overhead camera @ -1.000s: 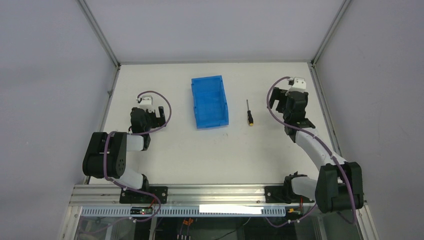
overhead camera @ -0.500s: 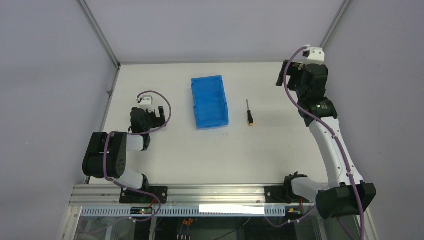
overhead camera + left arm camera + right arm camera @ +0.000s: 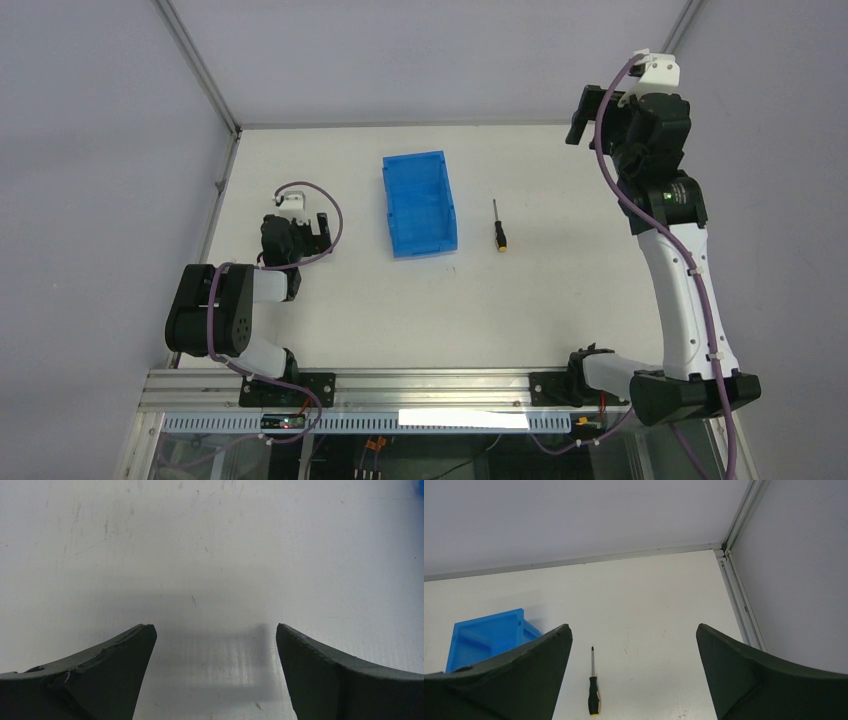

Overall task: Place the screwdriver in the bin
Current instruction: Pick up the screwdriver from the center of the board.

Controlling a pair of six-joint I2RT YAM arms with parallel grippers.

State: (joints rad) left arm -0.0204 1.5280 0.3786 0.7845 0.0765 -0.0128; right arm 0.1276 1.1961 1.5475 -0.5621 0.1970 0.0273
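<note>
A: Where is the screwdriver [image 3: 498, 226]?

B: Flat on the worktop [image 3: 520, 300], just right of the bin [image 3: 419, 203] but not touching it. Its thin shaft points at the far edge and the orange-yellow handle end faces the near edge.

A: And the bin?

B: It is upright near the middle of the worktop, somewhat closer to the far edge, with its long side running from near to far.

A: What about the right gripper [image 3: 631, 635]?

B: It is raised high by the far right corner, well apart from the screwdriver. Its jaws are spread wide with nothing between them.

A: The left gripper [image 3: 215, 630]?

B: It is down low toward the left edge, also spread and empty, over bare worktop. Whether its fingertips touch the surface I can't tell.
</note>
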